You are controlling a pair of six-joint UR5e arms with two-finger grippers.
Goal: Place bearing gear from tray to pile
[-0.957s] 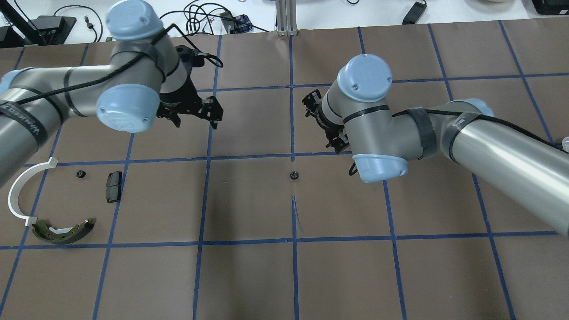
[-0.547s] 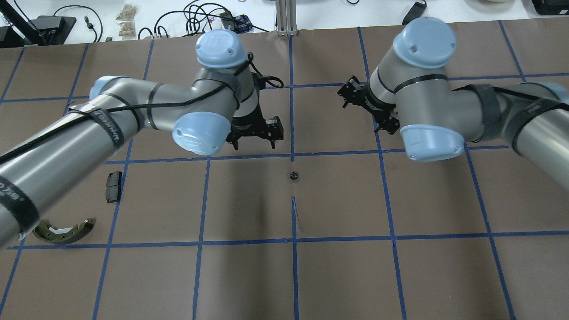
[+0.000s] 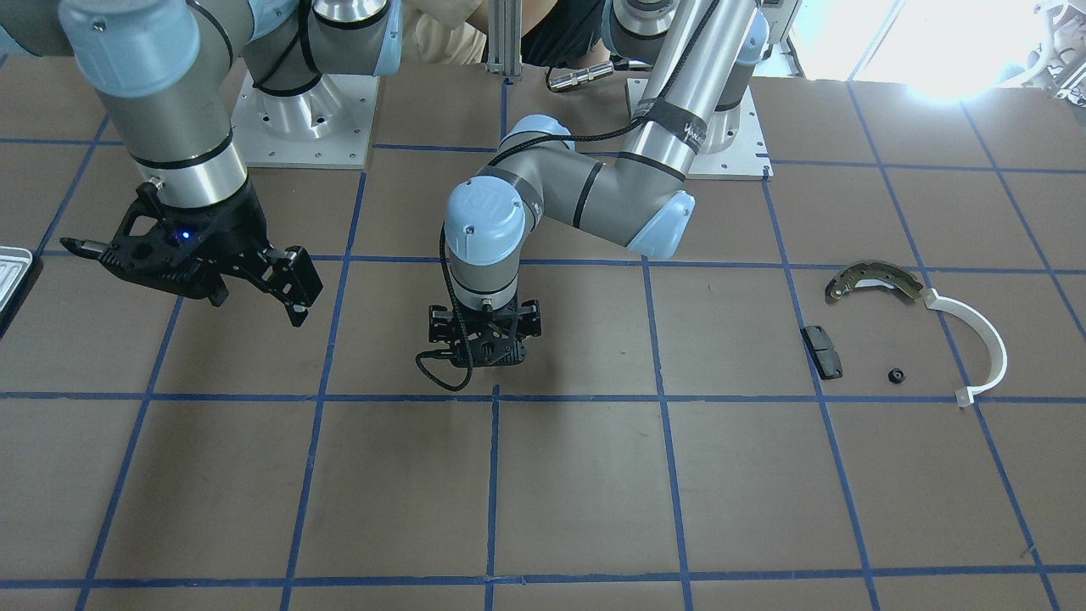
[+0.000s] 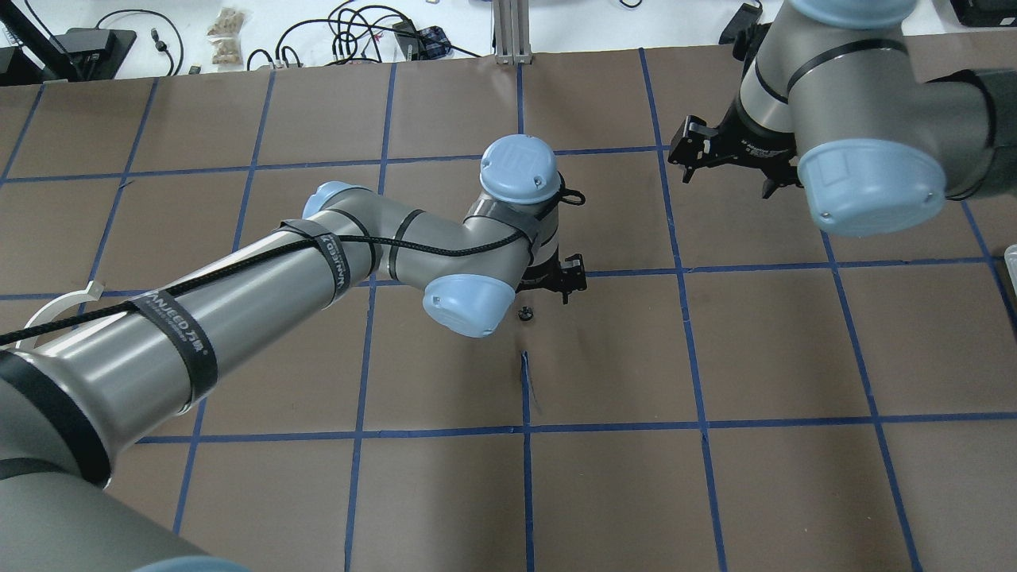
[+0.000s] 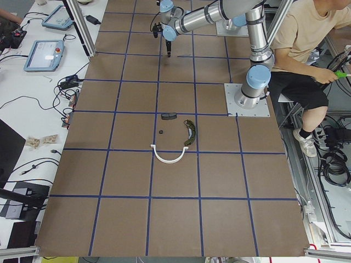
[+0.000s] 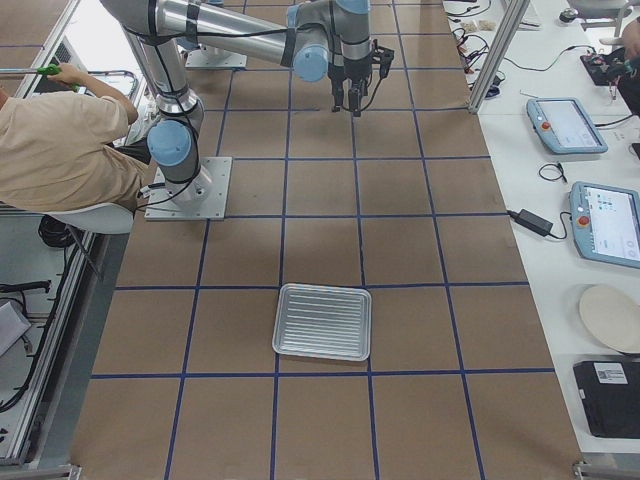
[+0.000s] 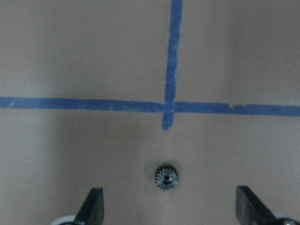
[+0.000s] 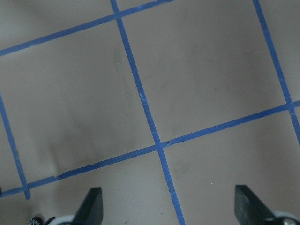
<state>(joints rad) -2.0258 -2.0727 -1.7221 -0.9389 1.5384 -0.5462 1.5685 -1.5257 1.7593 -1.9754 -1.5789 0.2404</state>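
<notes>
- Showing its bare ribbed base, the tray (image 6: 322, 321) lies flat on the table (image 4: 445, 492).
- A black strap (image 4: 179, 327) on the left arm (image 4: 254, 290) carries white letters, partly readable as "ANJEED".
- The left gripper (image 7: 169, 208) is spread wide and grips nothing; the bearing gear (image 7: 167, 176) lies untouched just ahead of its fingertips, at 6 o'clock from the tape cross (image 7: 169, 107).
- The right gripper (image 8: 168, 206) is also spread wide, holding nothing.
- The pile (image 3: 823, 350) sits well apart, at 9 o'clock from the gear in the overhead view.

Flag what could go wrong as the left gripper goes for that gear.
1. The gear is tiny and lies flat on the table. The left gripper is open wide around it, so the fingers could close over the top, nudge it aside or scrape the paper.
2. The pile lies well off to the side, so a weak pinch might drop the gear on the way.
</notes>
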